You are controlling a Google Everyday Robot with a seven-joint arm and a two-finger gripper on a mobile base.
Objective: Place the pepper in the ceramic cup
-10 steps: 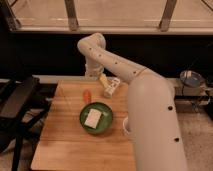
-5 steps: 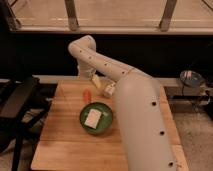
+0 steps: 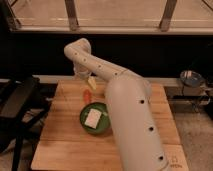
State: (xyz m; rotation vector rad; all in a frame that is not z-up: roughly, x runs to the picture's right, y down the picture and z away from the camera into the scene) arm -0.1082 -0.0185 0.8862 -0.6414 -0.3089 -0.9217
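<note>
One light, likely waxy pepper point(image 3: 87, 96) on the table point(image 3: 55, 135): pinch gently mid-body; end effector point(image 3: 80, 75) hovering just behind, grip state impossible to tell.

The middle and right of the table point(image 3: 57, 137) are blocked by the arm point(image 3: 132, 120). Open board is seen on the view's left. The gripper point(image 3: 80, 75) is held at the far edge, with pepper point(image 3: 87, 96) and bowl point(image 3: 82, 120) set just before it

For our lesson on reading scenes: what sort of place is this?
Probably an office or lab corner: a wooden table with a green bowl, a black chair beside it, a window behind. The gripper is over the table's far edge.
</note>
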